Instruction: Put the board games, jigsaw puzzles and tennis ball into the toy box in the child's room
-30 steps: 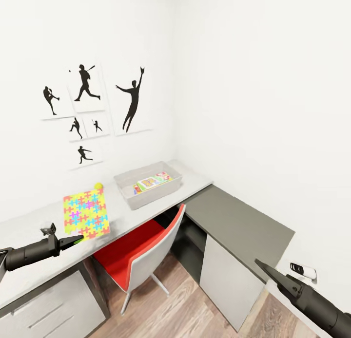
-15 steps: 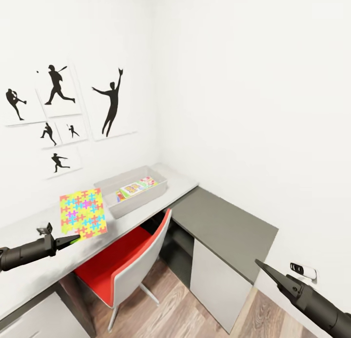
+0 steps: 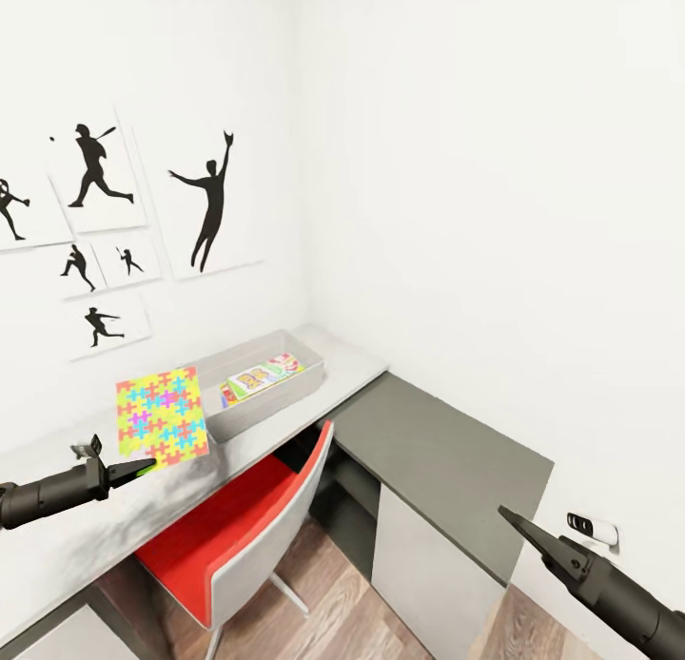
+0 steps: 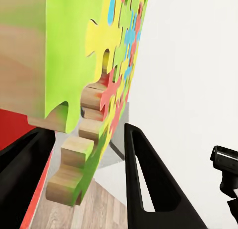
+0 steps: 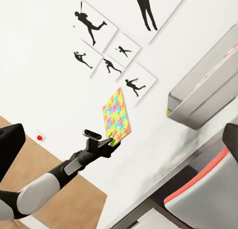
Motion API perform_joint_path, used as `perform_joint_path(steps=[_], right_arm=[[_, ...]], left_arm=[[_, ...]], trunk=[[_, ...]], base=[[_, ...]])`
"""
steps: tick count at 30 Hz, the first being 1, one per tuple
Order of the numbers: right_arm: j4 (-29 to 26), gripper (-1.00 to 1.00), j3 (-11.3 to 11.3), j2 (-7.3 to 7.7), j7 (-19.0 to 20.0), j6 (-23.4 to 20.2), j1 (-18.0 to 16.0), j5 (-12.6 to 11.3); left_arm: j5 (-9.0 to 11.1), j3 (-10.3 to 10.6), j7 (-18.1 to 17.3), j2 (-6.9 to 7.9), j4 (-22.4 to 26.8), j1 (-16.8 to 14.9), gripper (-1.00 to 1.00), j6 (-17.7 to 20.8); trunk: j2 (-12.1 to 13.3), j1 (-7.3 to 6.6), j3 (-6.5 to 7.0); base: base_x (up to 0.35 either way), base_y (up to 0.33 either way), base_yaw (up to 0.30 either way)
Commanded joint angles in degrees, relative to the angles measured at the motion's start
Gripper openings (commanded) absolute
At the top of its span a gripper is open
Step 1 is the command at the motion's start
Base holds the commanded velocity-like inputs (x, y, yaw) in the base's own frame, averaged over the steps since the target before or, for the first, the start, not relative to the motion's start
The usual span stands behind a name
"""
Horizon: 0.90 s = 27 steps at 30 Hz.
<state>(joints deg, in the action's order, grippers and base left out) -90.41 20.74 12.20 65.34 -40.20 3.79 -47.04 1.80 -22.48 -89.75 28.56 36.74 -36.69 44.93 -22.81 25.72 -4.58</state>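
My left gripper (image 3: 133, 468) is shut on the lower edge of a jigsaw puzzle (image 3: 162, 415), a thin multicoloured square held upright above the table (image 3: 57, 536). Its black fingers (image 4: 148, 179) sit on either side of that edge. Just beyond stands the grey toy box (image 3: 211, 415) with printed board games (image 3: 259, 377) lying inside. From the right wrist view the puzzle (image 5: 117, 115) hangs left of the toy box (image 5: 203, 97), and a small yellow-green tennis ball (image 5: 166, 111) peeks out at the box's end. My right gripper (image 3: 506, 514) hovers well above the floor, open and empty.
A red-and-white chair (image 3: 238, 527) is tucked under the table in front of the toy box. A lower dark-grey-topped cabinet (image 3: 447, 451) fills the corner to the right. Black sports silhouettes (image 3: 209, 199) hang on the white wall, with wood floor (image 3: 323, 603) below.
The view has swung right, so the room has slid left. My left gripper has brought the puzzle closer to the toy box, and it now overlaps the box's near corner. The right arm holds its pose.
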Motion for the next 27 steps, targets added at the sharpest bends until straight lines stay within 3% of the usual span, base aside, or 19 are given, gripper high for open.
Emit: perform_joint_path(steps=[1, 18, 27], right_arm=[[0.0, 1.00, 0.0, 0.02, 0.0, -0.4, 0.0, -0.4], [-0.1, 1.00, 0.0, 0.02, 0.0, -0.4, 0.0, -0.3], [0.0, 1.00, 0.0, 0.02, 0.0, -0.4, 0.0, -0.4]], left_arm=[[0.0, 0.0, -0.2, 0.00, 0.0, 0.0, -1.00, 0.6], [0.0, 0.0, -0.2, 0.00, 0.0, 0.0, -1.00, 0.5], [0.0, 0.0, -0.2, 0.00, 0.0, 0.0, -1.00, 0.4]], trunk=[[-0.1, 0.06, -0.11], [-0.1, 0.06, 0.23], [-0.1, 0.06, 0.23]], base=[[0.253, 0.000, 0.000], [0.301, 0.022, -0.057], [0.141, 0.018, -0.001]])
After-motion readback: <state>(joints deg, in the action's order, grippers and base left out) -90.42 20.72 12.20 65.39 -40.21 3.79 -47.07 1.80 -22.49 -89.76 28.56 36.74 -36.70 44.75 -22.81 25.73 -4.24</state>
